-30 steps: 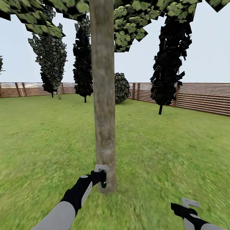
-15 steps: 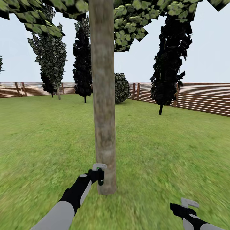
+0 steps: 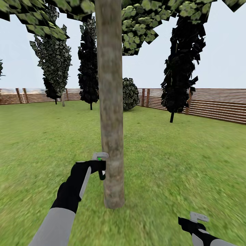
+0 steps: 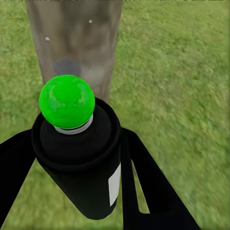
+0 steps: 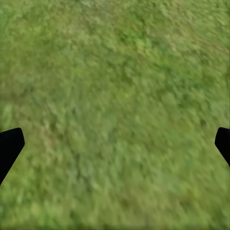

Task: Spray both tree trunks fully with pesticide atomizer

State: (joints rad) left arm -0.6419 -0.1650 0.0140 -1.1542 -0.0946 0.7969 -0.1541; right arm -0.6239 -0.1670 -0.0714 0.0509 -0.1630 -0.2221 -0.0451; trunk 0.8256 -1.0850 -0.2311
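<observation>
**One trunk, one bottle, two grippers**

One tree trunk stands close in front in the head view, a straight grey-brown column rising out of the lawn into a canopy of blocky green leaves. Behind it stand three narrow dark columnar trees, one rounded bush and a brown slat fence along the far edge.

There is one pesticide atomizer. The left gripper is clamped on it, a black finger pressed to each side of the dark body, whose white label faces one finger. In the head view the bottle sits just beside the trunk's left edge, well above the grass, with its top uppermost, a small green dot. Its long axis runs roughly upright in that view. In the left wrist view the green dot is a glossy ball at the bottle's end, and beyond it the trunk fills the upper left-centre, very near, with grass around it; whether the two touch I cannot tell. A few white specks and a darker smudge mark the bark there.

The right gripper hangs low at the right, well apart from the trunk. Its two fingertips sit wide apart at the edges of the right wrist view, nothing but grass between them.
</observation>
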